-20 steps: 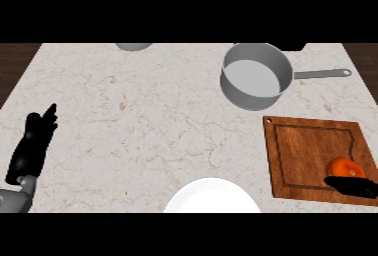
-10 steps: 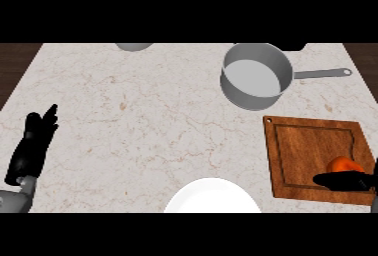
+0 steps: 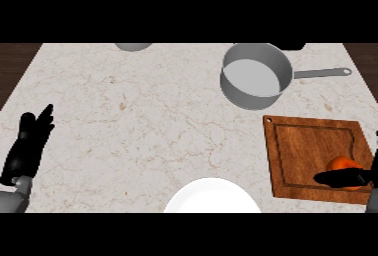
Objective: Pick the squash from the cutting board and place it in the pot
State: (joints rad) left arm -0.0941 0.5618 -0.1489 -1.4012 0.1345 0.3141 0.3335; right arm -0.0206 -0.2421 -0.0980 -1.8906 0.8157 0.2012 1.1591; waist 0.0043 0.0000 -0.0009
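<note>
Round orange squash on wooden cutting board, right hand reaching in beside it

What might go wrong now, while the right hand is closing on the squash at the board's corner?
The squash lies near the cutting board's near right corner; a nudge from the right hand might roll it off. Its fingers cover only the near side, so the hold may slip. The pot is just beyond the board, a short carry.
</note>
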